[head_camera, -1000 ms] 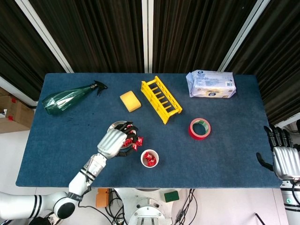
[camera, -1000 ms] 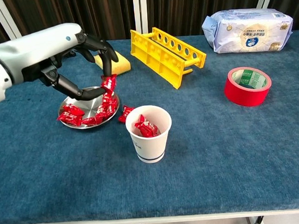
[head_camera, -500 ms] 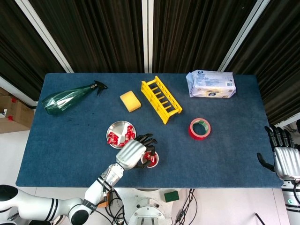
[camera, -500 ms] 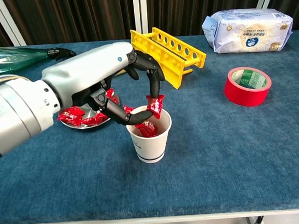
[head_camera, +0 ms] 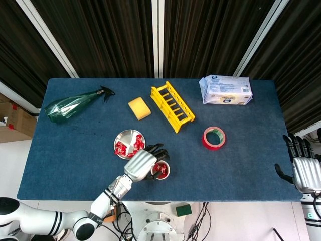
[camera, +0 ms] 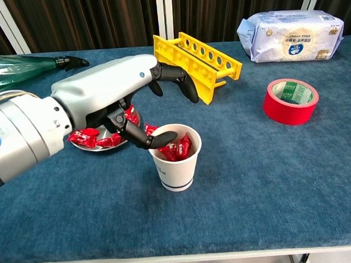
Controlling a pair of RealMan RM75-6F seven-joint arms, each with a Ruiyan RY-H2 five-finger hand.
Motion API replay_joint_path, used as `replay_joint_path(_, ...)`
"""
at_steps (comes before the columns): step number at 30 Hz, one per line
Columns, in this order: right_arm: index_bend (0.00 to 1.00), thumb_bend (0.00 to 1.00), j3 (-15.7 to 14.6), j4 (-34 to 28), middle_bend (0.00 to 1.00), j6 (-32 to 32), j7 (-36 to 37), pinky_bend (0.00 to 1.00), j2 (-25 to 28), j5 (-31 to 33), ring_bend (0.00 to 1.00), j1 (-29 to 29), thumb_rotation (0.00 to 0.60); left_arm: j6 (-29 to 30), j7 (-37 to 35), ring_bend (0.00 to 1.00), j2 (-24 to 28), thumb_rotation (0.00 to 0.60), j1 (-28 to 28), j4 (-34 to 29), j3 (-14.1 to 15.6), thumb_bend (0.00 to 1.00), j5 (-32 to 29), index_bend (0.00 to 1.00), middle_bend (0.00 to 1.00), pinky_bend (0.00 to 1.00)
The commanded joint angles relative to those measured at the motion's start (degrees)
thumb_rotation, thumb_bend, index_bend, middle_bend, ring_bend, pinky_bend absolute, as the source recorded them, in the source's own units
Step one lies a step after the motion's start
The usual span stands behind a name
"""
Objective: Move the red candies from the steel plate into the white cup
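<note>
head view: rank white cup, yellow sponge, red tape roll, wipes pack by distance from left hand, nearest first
From the left hand:
1. white cup, right under its fingertips
2. yellow sponge, behind it
3. red tape roll, off to the right
4. wipes pack, far right corner

Bright even lighting, soft shadows, sharp focus
</note>
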Motion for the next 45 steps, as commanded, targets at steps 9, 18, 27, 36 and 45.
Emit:
replay_joint_path(9,0.0,0.3,0.01,0.1,0.0,0.13,0.28,0.0,0.06,-0.03,0.0,-0.07,0.6,5.2,-1.8,0.12,5.59,0.6,3.15,-1.62,-0.15,0.31,2.85,0.29,0.25,0.24)
replay_joint_path(18,0.0,0.3,-0.13,-0.1,0.0,0.02,-0.46,0.0,-0.16,-0.13,0.0,-0.02,0.6,4.36,-3.33,0.12,10.03,0.6,5.55,3.97,-0.65,0.31,-3.92,0.32,0.25,0.24)
replay_joint_path(27,0.0,0.3,-0.13,-0.17,0.0,-0.14,-0.93,0.0,-0.32,0.04,0.0,0.03,0.6,0.44,-2.85,0.11,12.55,0.6,5.78,7.14,0.85,0.31,-7.36,0.3,0.22,0.24)
replay_joint_path(36,0.0,0.3,-0.07,-0.2,0.0,-0.15,-0.9,0.0,-0.31,0.11,0.0,0.05,0.6,-2.82,-2.28,0.11,14.2,0.6,5.21,7.5,1.6,0.3,-9.38,0.29,0.21,0.24)
replay_joint_path(45,0.0,0.3,-0.01,-0.14,0.0,-0.06,-0.76,0.0,-0.3,0.19,0.0,0.0,0.6,-4.36,-1.09,0.11,11.9,0.6,4.07,9.4,1.15,0.3,-11.6,0.35,0.21,0.24)
